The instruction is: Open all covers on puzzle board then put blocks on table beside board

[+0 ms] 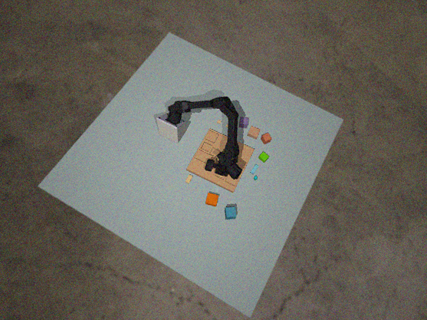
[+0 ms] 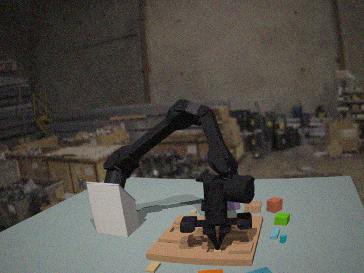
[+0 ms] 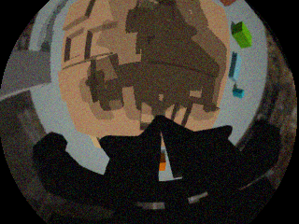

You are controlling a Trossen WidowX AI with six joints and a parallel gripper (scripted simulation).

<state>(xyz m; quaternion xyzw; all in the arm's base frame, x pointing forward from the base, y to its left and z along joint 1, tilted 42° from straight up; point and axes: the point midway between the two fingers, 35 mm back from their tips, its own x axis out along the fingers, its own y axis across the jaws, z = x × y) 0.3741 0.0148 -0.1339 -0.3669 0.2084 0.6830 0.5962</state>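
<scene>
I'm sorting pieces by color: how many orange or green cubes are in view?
2: the bright orange cube before the board's near edge, and the green one off its right side.
</scene>
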